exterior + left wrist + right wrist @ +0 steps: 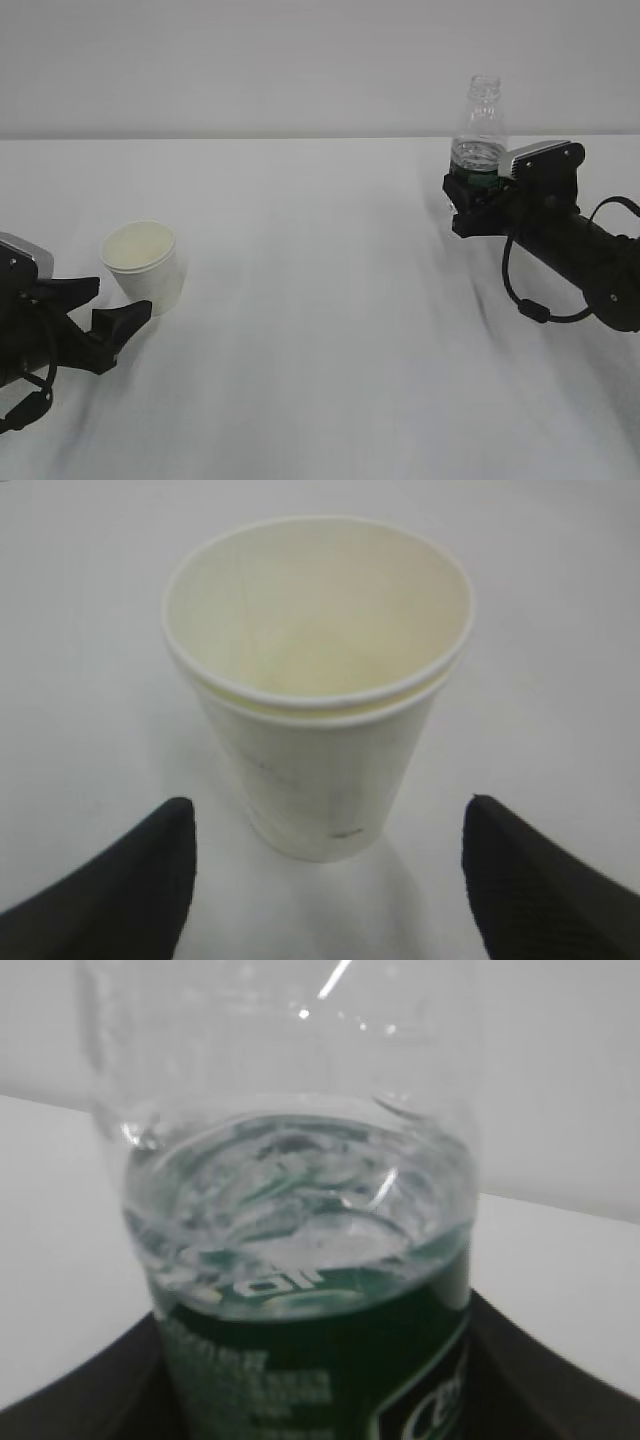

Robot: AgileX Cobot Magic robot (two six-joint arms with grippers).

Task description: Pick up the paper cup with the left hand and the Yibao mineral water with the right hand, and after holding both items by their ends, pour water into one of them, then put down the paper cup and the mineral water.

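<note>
**Right hand on bottle, left hand not yet on cup**

Right hand [478,200] is clamped on the Yibao mineral water [478,135] at its green label band, bottle upright and uncapped, far right of the paper cup [143,266]; left hand [98,303] sits just left-front of the cup, fingers [120,880] spread wide, touching nothing; cup stands on the white table [320,330]. Risks, my read: thin cup may crush or tip if one finger lands first; open bottle may slosh on a quick tilt. Label text is blurred, only white letters, maybe "C", readable.
</note>
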